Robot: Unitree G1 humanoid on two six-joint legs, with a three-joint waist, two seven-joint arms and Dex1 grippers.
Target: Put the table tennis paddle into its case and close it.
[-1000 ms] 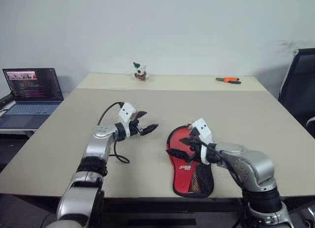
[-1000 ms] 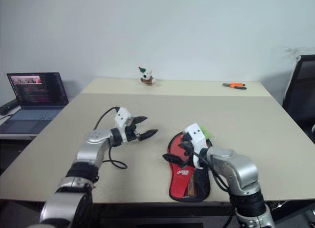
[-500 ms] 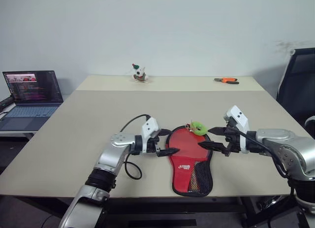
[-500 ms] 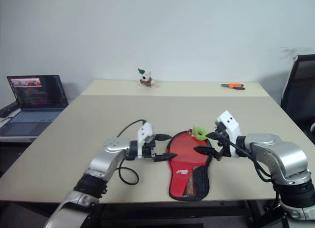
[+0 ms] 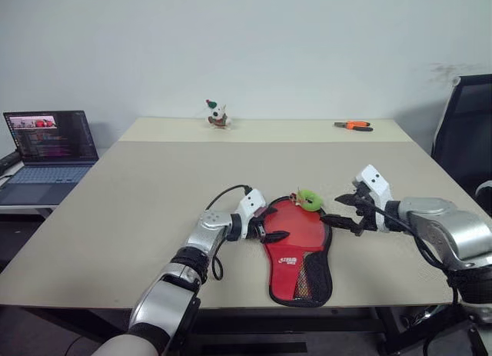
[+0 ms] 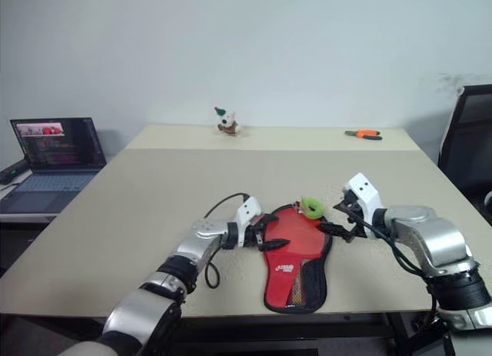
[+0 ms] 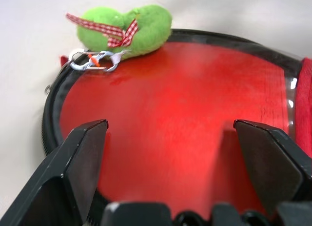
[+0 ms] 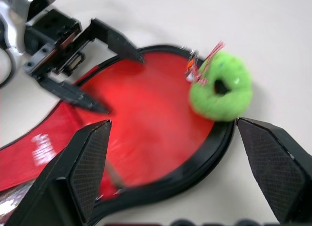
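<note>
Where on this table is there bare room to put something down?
The broad middle of the table, between the case and the toy figure and pliers at the far edge, is bare. It is crowded around the case, where the left gripper, right gripper and green plush tag cluster.

Your left gripper [image 5: 270, 228] reaches in low with its jaws spread wide. Your right gripper [image 5: 339, 210] faces it, jaws equally wide, both empty.

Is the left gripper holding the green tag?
No, the left gripper is open over the case's red face, and the green tag lies apart beyond its fingers.
</note>
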